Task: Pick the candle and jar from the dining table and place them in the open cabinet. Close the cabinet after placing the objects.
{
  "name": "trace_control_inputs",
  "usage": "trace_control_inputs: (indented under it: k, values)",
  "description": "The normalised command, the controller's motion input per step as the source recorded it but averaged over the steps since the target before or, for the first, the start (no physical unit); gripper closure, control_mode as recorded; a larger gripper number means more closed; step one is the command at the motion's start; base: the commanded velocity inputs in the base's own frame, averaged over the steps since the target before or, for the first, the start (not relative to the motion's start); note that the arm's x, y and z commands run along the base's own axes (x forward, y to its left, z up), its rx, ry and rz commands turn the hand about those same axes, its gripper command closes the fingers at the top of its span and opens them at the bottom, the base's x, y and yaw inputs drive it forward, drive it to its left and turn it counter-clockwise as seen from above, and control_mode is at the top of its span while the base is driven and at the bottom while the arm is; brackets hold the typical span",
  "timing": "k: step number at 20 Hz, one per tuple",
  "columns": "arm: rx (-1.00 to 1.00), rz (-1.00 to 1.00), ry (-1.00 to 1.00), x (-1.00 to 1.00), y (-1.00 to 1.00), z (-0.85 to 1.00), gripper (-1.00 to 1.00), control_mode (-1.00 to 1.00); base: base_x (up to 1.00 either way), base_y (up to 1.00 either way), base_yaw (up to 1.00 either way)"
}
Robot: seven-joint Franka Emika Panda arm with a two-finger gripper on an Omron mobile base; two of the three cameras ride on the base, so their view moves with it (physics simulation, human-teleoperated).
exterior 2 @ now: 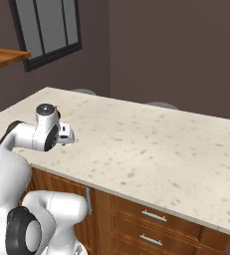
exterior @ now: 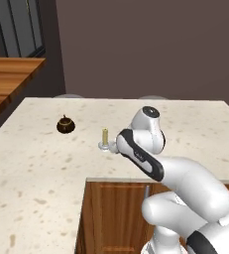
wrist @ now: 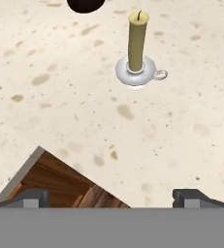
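The candle [wrist: 136, 41] is a pale-yellow stick on a small round grey holder. It stands upright on the cream speckled dining table [exterior: 41, 168] and appears in the left base view as the candle [exterior: 105, 137]. The jar [exterior: 65, 125], a squat dark brown pot with a knobbed lid, sits to the candle's left, and the hand view cuts off the jar [wrist: 84, 4] at its top edge. My gripper [wrist: 112, 197] hovers over the table's near edge, short of the candle. It is open, with nothing between its fingertips [wrist: 193, 196]. In the right base view my gripper [exterior 2: 70, 140] points across the table top. The cabinet is under the table.
Wooden drawers with silver handles [exterior 2: 154, 215] run under the table's near side. A wooden counter [exterior: 7, 74] lies at the far left below a dark window [exterior: 22, 25]. Two rounded chair backs [exterior: 69, 95] peek over the table's far edge.
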Motion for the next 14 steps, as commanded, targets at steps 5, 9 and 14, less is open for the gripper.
trace_control_inputs:
  k: [5,9,14]
  values:
    - [0.0,0.0,0.0,0.36,0.01,-0.19,-1.0,-1.0,0.0,0.0,0.0]
    - [0.0,0.0,0.0,0.29,0.08,-0.26,-1.0,-1.0,0.0,0.0,0.0]
    - [0.0,0.0,0.0,0.25,0.08,-0.18,-1.0,-1.0,0.0,0.0,0.0]
